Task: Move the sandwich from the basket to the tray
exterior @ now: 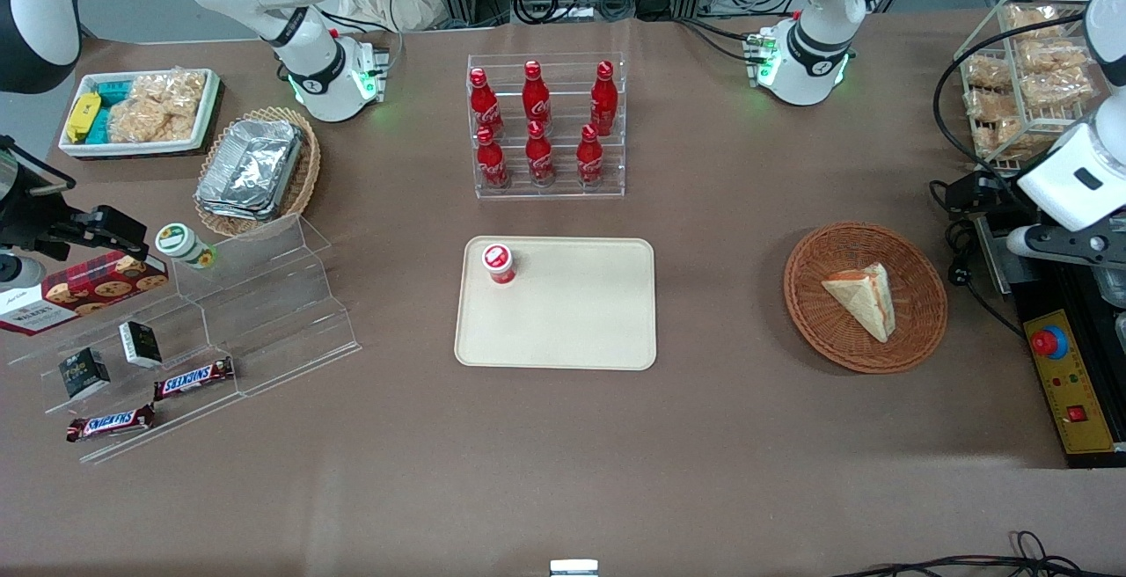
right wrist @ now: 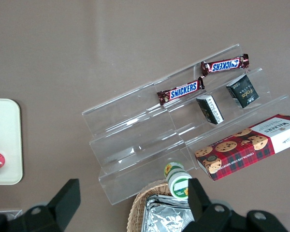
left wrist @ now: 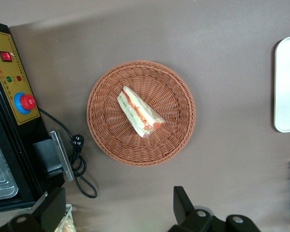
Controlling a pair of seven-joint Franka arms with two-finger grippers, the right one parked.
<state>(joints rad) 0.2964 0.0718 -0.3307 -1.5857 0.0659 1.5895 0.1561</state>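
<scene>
While my gripper [left wrist: 118,210] hangs high with its two fingers spread wide and nothing between them, the sandwich [left wrist: 139,112] lies below and ahead of it, well clear of the fingertips, in the middle of the basket [left wrist: 105,135]. From the wrist camera its long axis runs on a diagonal, skewed against the line between the fingers, so I judge the wrist must turn before I descend. Farther off toward the parked arm's end sits the tray [exterior: 581,313], a red-capped bottle [exterior: 499,263] standing at one corner.
</scene>
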